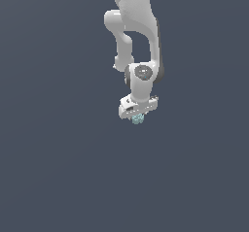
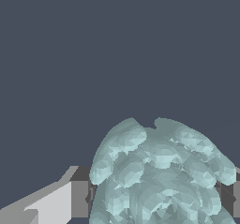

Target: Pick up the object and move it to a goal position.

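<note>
The object (image 1: 137, 119) is a tiny pale teal-cyan bumpy lump with lighter speckles. In the exterior view it sits right under the white gripper (image 1: 137, 117), between its short fingers. In the wrist view the object (image 2: 159, 171) fills the lower middle, pressed between the dark pads (image 2: 80, 197) on both sides. The gripper is shut on the object. The white arm (image 1: 138, 37) comes down from the top of the exterior view. I cannot tell whether the object rests on the surface or hangs above it.
A plain dark blue-grey surface (image 1: 58, 168) fills the whole scene in both views. No other objects, containers or edges show. No goal marker shows.
</note>
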Tool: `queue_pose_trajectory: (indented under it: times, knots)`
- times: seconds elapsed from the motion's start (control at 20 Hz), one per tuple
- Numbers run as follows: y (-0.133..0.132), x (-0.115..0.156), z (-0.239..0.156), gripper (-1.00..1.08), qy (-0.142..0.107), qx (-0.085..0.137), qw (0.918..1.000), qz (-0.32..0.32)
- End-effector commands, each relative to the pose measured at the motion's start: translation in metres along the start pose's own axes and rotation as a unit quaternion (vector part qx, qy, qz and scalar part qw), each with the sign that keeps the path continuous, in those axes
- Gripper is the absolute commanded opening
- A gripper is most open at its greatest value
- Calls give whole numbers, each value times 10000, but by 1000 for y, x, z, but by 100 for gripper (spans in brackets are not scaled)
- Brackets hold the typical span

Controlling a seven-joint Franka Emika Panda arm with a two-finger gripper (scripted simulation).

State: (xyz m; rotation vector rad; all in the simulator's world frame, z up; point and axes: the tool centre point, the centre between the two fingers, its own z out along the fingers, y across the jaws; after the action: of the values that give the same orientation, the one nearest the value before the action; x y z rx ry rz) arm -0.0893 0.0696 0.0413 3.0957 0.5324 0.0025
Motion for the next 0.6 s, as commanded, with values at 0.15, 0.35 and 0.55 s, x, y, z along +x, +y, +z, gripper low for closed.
queue_pose_trajectory:
  times: [0.15, 0.35, 0.55]
  knots:
    - [-1, 1, -1, -100, 0, 0, 10000, -1]
    - [-5, 6, -8, -100, 0, 0, 10000, -1]
    - [-14, 17, -23, -100, 0, 0, 10000, -1]
